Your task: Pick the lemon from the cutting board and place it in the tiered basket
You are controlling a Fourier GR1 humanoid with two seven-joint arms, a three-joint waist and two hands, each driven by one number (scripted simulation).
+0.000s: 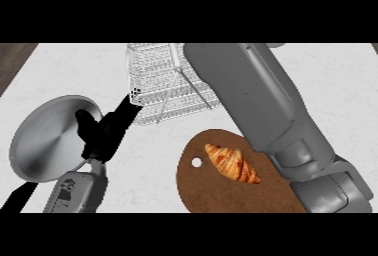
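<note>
The white wire tiered basket [164,85] stands at the back of the counter, left of centre. My right forearm [258,100] rises from the lower right and crosses over the basket's right side. Its hand lies past the picture's top edge and does not show. The round brown cutting board [203,192] lies at front centre with a croissant [232,162] on it. No lemon shows anywhere. My left hand [109,131] is open at the left. Its straight fingers point up toward the basket's lower left corner.
A round steel pan [48,137] with a black handle [15,197] sits at the left, partly under my left hand's thumb. Bare white counter [332,80] lies right of the right arm. A dark wooden strip runs along the far left edge.
</note>
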